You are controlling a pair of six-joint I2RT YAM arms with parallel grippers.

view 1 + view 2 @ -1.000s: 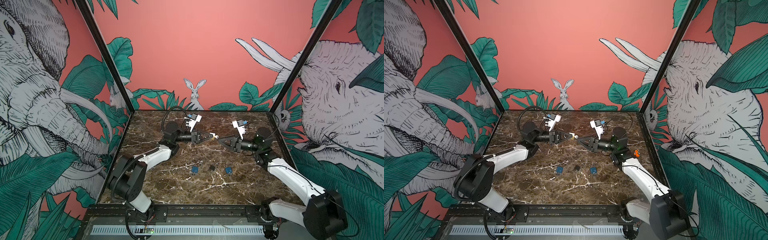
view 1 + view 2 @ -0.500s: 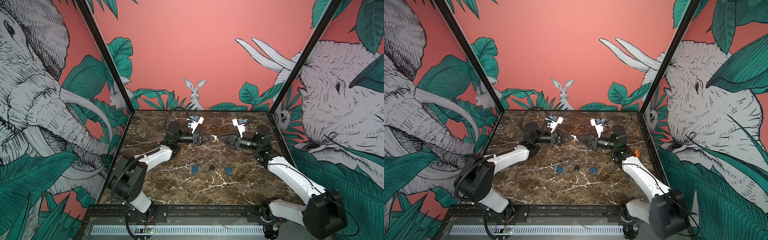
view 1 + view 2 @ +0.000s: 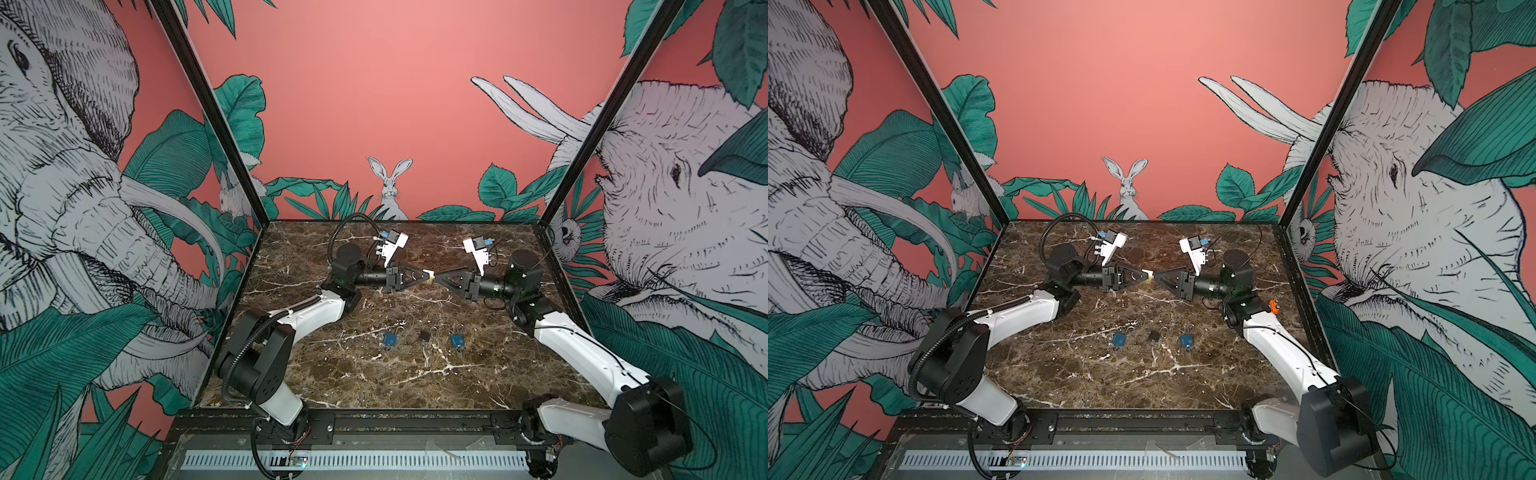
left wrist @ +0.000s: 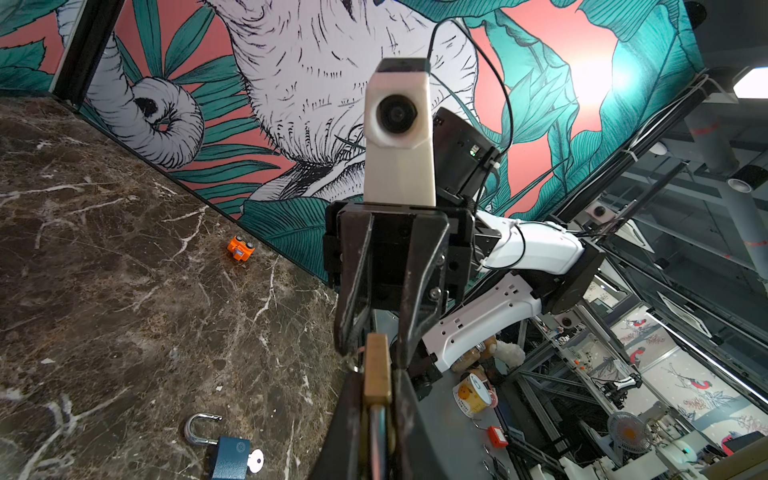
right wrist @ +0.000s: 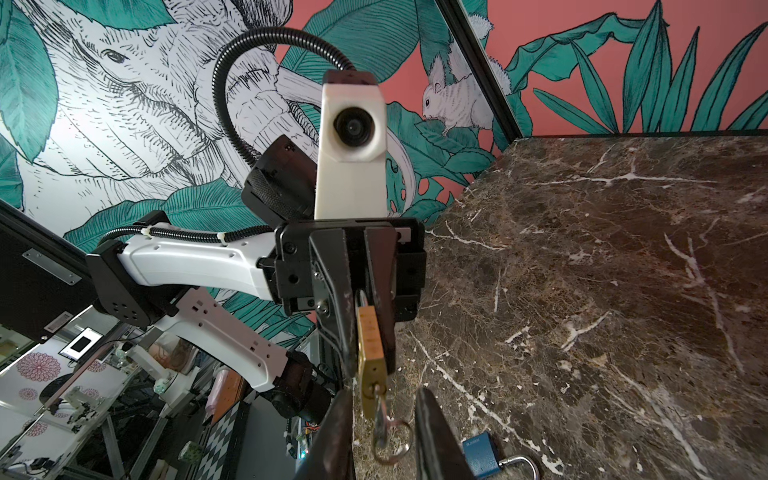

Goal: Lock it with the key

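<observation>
Left gripper (image 3: 427, 276) is clamping the brass padlock (image 5: 371, 345); right gripper (image 5: 382, 397) is holding its fingers slightly apart around the inserted key (image 5: 380, 419).

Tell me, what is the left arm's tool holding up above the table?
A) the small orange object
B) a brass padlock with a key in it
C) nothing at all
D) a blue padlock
B: the left tool is clamped on a brass padlock with a key in its end, while a blue padlock lies down on the marble table.
</observation>
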